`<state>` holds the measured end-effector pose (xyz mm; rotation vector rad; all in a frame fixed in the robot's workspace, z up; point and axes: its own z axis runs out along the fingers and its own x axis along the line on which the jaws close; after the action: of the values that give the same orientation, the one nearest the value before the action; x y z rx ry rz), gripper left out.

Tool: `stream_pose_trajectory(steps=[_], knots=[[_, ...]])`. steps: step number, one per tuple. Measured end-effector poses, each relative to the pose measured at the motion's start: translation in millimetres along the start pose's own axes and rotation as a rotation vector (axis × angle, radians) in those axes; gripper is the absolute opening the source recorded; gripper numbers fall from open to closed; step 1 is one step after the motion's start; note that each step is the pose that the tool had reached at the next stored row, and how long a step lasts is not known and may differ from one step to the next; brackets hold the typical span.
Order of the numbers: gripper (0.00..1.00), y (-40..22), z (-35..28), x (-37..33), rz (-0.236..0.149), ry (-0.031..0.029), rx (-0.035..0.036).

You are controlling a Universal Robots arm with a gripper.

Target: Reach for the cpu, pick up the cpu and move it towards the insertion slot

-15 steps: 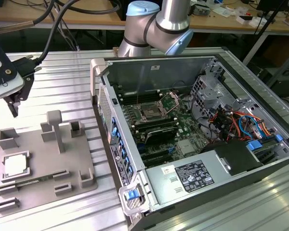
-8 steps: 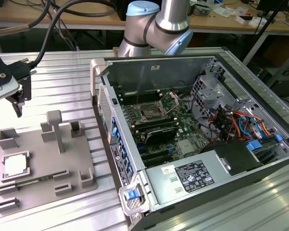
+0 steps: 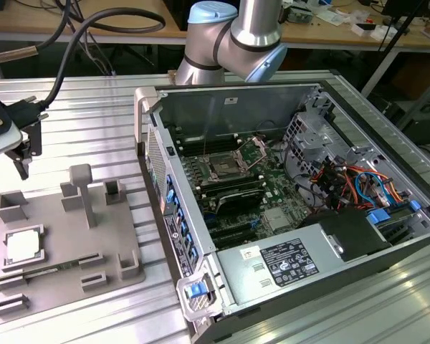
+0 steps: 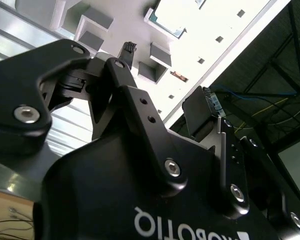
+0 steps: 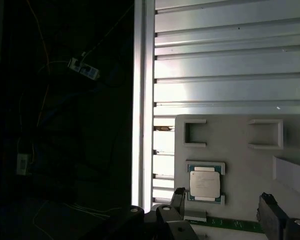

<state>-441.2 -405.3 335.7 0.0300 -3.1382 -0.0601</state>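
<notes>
Hovering above the grey tray (image 5: 240, 150), the gripper (image 5: 222, 197) is being held empty, with its two black fingers (image 5: 270, 212) spread wide apart. The cpu (image 5: 205, 182) is lying untouched in a square recess of the tray, near one edge of the tray. In the first wrist view the chip is being shown close to one finger and well away from the other, so it is not centred between them.

Some risks are being judged from this. If the fingers are closed from this offset, the chip may be pushed sideways against the recess wall. It may also be caught by one edge only and lifted at a tilt. The chip looks thin, and low raised lips are bordering the recess, so a finger could be set down on a lip or on the metal top instead of on an edge. A tilted or loosely held chip could be dropped on the way to the insertion slot (image 3: 222, 169). That slot is sitting well apart from the tray, inside the open computer case (image 3: 236, 107), towards the exterior view's right. A crooked arrival there would likely be damaging the socket.

The cpu is lying flat, silvery top facing up, with its greenish rim showing around it. It is nearly square, so no clear long axis is being offered. Its sides are running parallel with the tray's edges.
</notes>
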Motion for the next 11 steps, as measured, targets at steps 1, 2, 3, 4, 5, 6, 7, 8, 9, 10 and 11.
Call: stream_pose_trajectory(steps=[1, 2, 3, 4, 5, 6, 7, 8, 9, 10, 11], knots=[[0.66, 0.0, 0.2, 0.0, 0.000, 0.0000, 0.0001], [0.66, 0.0, 0.4, 0.0, 0.000, 0.0003, 0.0000], [0.66, 0.0, 0.7, 0.0, 0.000, 0.0006, 0.0000], [0.66, 0.0, 1.0, 0.0, 0.000, 0.0010, 0.0000], [0.66, 0.0, 1.5, 0.0, 0.000, 0.0012, 0.0000], [0.66, -0.1, 2.4, 0.1, 0.000, 0.0019, 0.0000], [0.66, -0.1, 3.0, 0.0, 0.000, 0.0025, -0.0001], [0.66, -0.1, 3.5, 0.0, 0.000, 0.0031, 0.0000], [0.66, -0.1, 4.1, 0.0, 0.000, 0.0037, 0.0000], [0.66, -0.1, 4.5, 0.0, 0.000, 0.0042, -0.0001], [0.66, -0.2, 4.9, 0.0, 0.000, 0.0047, 0.0000]])
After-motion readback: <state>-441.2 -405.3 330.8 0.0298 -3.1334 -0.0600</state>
